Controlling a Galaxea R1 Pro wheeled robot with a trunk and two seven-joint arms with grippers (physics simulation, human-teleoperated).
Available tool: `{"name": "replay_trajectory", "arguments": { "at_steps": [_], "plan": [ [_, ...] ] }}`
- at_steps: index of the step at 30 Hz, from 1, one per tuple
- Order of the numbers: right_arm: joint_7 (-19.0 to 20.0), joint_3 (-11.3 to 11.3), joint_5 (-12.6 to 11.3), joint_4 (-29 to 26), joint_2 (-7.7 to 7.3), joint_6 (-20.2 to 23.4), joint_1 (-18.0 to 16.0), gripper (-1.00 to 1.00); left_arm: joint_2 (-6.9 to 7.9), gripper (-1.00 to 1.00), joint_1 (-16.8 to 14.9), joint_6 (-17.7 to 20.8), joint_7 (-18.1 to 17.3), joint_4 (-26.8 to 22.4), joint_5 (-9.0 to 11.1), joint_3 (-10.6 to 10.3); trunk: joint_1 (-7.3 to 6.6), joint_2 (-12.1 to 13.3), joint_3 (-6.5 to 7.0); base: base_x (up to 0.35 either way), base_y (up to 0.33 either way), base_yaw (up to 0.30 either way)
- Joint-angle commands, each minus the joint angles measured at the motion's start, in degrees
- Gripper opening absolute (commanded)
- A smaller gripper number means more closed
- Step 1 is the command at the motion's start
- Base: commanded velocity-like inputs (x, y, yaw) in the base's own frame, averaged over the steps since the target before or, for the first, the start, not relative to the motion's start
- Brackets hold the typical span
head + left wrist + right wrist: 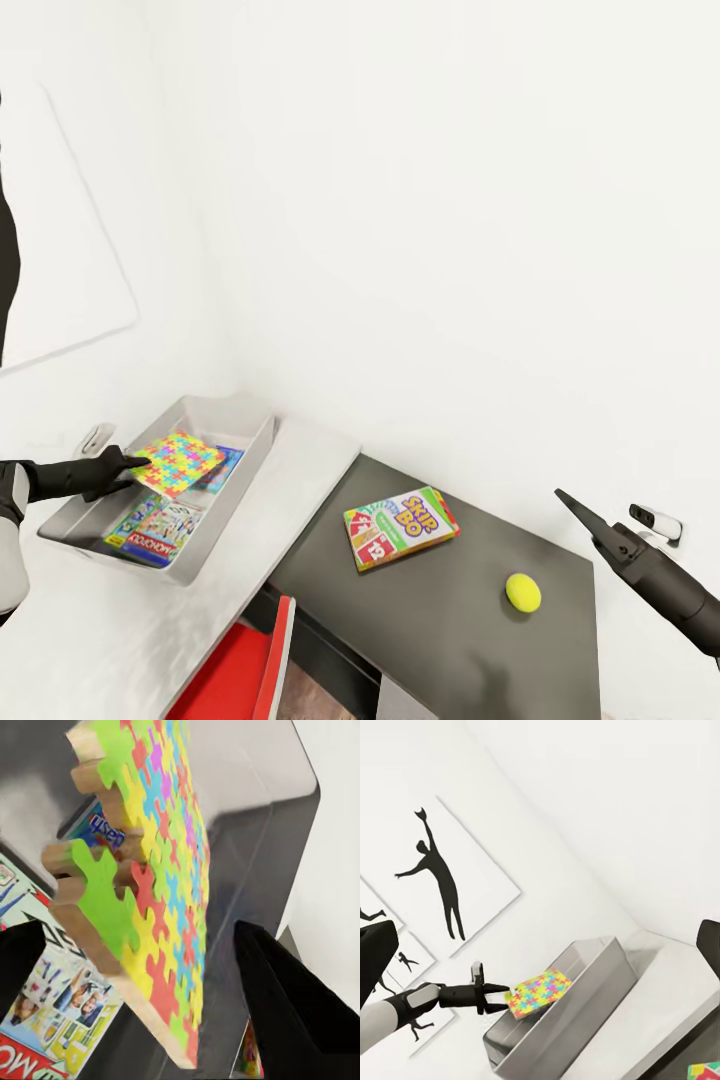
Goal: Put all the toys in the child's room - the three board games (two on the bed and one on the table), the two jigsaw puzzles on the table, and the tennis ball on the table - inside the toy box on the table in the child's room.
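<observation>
Left gripper (pixel 138 462) has its fingers open wide at the near edge of a puzzle (pixel 180 462), and I'm letting go of that sheet, tilted over the box (pixel 262 440), above what already lies inside. In my left wrist view the puzzle (pixel 157 877) runs between the two fingers (pixel 292 1012), its jagged wooden edge toward the camera. Under it in the box I see a Monopoly game (pixel 150 528) flat on the floor of the box toward its near end, and a blue-printed piece (pixel 222 466) beneath the puzzle that I can't identify.

The box sits at the back left corner of the table (pixel 300 500), against the wall. Right of the table, on the lower dark unit (pixel 480 640), a Skip-Bo game (pixel 401 527) lies flat near the unit's back left corner, and the ball (pixel 523 592) rests well apart from it, toward the right edge.

Right gripper (pixel 575 510) hovers above the unit's right edge, empty, jaws spread wide in my right wrist view.
</observation>
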Motion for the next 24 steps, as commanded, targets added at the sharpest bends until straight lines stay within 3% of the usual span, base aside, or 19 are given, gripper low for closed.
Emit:
{"name": "replay_trajectory", "arguments": {
  "at_steps": [1, 17, 21, 24],
  "plan": [
    [0.1, 0.0, -0.2, 0.0, 0.0, 0.5, -0.1, 1.0, -0.03, 1.0, -0.1, 0.3, -0.5, 0.0, -0.6, 0.4, 0.04, -0.1, -0.14, 0.0, 0.0, 0.0],
    [0.1, 0.0, -0.2, 0.0, 0.11, 0.2, -0.1, 1.0, 0.7, 1.0, -0.1, 0.7, -2.3, -0.1, -0.5, 1.3, 0.04, -0.1, -0.17, 0.0, 0.0, 0.0],
    [0.1, 0.0, -0.2, 0.0, 0.11, 0.1, -0.1, 1.0, 1.09, 1.0, -0.1, 0.9, -6.7, -0.2, -0.6, 2.4, 0.04, -0.1, -0.17, 0.0, 0.0, 0.0],
    [0.2, 0.0, -0.2, 0.0, 0.11, 0.0, -0.1, 1.0, 1.65, 1.0, 0.0, 0.8, -13.1, -0.3, -0.8, 2.4, 0.04, -0.1, -0.14, 0.0, 0.0, 0.0]
  ]
}}
